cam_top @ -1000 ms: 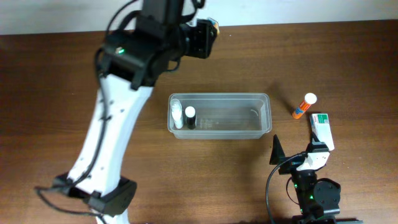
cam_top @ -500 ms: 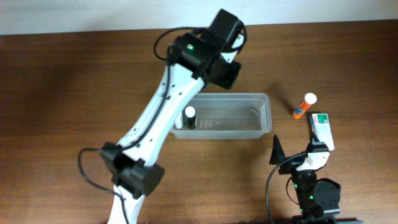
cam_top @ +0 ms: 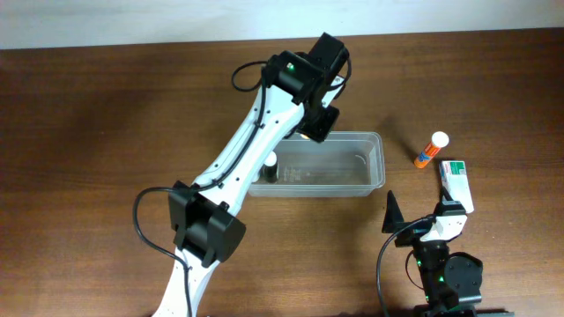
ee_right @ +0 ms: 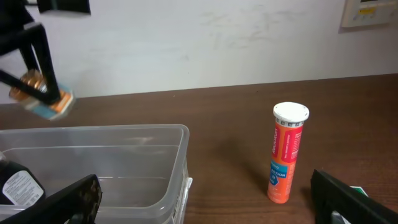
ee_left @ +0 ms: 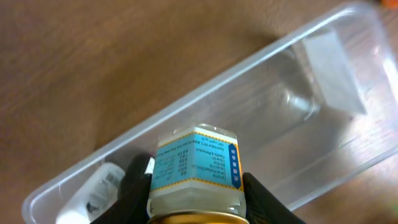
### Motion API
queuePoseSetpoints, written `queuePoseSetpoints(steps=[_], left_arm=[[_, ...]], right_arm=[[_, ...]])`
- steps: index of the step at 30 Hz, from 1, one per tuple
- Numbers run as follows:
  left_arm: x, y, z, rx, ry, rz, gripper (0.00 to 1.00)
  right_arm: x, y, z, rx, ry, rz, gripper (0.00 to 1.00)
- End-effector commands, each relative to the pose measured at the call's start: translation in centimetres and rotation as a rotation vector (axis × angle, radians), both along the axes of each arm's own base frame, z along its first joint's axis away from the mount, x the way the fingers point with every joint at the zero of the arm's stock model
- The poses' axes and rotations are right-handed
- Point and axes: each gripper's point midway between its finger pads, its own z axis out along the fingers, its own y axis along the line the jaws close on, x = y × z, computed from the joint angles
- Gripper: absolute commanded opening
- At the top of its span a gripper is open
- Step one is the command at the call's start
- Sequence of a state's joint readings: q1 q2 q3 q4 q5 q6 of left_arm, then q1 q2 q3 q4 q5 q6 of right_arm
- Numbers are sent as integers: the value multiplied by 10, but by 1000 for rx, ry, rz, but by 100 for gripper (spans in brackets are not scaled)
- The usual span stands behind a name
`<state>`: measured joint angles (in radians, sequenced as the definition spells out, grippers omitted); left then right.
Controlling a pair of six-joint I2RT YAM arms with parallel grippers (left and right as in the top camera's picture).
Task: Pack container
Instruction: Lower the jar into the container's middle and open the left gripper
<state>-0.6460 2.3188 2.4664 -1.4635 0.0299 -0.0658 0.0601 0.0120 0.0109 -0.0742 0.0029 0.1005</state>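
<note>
wooden table (cam_top: 106,114) bore the container (cam_top: 374,145); left gripper (ee_left: 194,186) clasped a blue-labelled jar (ee_left: 198,163) above it; right gripper (ee_right: 205,199) stood wide.

My left arm stretched far forward, its gripper (ee_left: 194,186) clamped around a load; my right gripper (ee_right: 205,199) sat low, jaws spread wide.

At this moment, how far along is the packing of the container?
Partly done. Two small bottles already sit at one end of the container. In hand: the left gripper carries a jar with a blue label above the tub. Left: the orange tube and the white-and-green box on the table; the right gripper is open, idle.
</note>
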Motion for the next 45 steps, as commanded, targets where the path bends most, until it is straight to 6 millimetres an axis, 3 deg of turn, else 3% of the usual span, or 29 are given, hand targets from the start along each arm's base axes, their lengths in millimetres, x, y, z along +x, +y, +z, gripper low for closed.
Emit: queuePoseSetpoints(steps=[1,12,36,45], left_arm=[[-1,1,-24,44,45,-36,33],[4,11,-57,145,72,-50,33],[9,22,-75,244,48,-86,32],[0,21,-102,267,124,-98,31]], right_arm=[[0,0,-4,-5,9,-4,98],[0,0,-4,-5,9,-4,99],[0,0,-4,-5,9,-4,98],[0,0,-4,-5,9,-3,98]])
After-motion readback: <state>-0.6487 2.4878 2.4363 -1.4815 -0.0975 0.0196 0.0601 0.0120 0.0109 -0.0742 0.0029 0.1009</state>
